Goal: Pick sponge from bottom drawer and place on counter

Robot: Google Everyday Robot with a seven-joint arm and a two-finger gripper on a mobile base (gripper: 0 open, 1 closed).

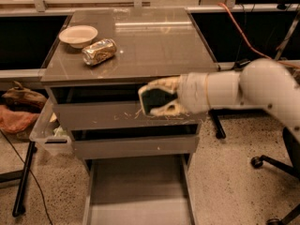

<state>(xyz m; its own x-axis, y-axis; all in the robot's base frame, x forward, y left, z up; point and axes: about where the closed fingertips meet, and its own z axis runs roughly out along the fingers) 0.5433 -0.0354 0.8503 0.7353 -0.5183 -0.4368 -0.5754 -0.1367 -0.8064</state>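
Observation:
My gripper [154,99] is in front of the top drawer, just below the front edge of the counter [150,46]. It is shut on the sponge [156,100], whose dark green face shows between the two pale fingers [161,84]. The white arm reaches in from the right. The bottom drawer [138,191] is pulled out below, and its grey floor is bare.
On the counter's left part lie a crushed gold can [99,51] and a small pale bowl [78,34]. A clear plastic bin [49,130] hangs at the cabinet's left side. A black chair base [276,168] stands at the right.

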